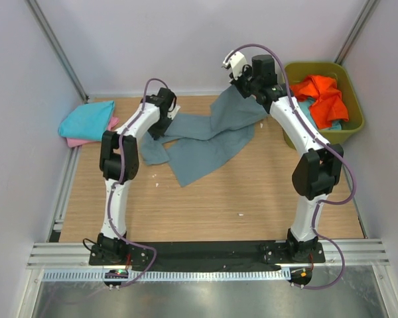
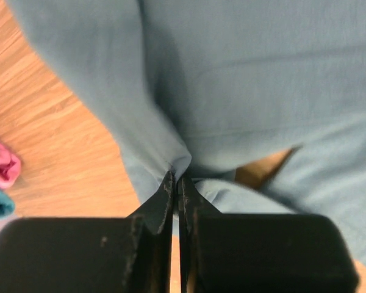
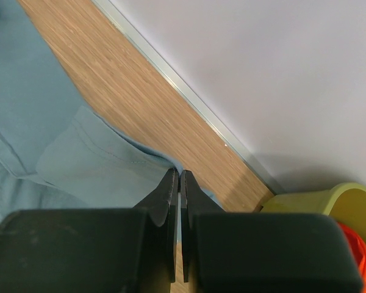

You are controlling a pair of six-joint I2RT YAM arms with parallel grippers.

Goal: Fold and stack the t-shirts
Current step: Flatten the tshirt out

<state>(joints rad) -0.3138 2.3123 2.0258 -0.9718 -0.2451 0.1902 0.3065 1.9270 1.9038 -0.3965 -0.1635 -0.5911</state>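
A large dusty grey-blue t-shirt point(image 1: 205, 142) lies crumpled across the back middle of the table, its right part lifted. My left gripper point(image 1: 160, 122) is shut on a fold of its left edge point(image 2: 171, 162), low over the wood. My right gripper point(image 1: 242, 89) is shut on the shirt's hem by a sleeve point(image 3: 110, 165), held above the table near the back wall. A folded turquoise shirt point(image 1: 86, 119) lies on a pink shirt point(image 1: 79, 141) at the back left. An orange shirt point(image 1: 325, 98) and a light blue one point(image 1: 310, 109) lie in the tub.
The olive-green plastic tub point(image 1: 355, 116) stands at the back right, against the wall; its rim shows in the right wrist view point(image 3: 348, 195). White walls and metal frame posts close in the table. Small white specks point(image 1: 241, 214) lie on the wood.
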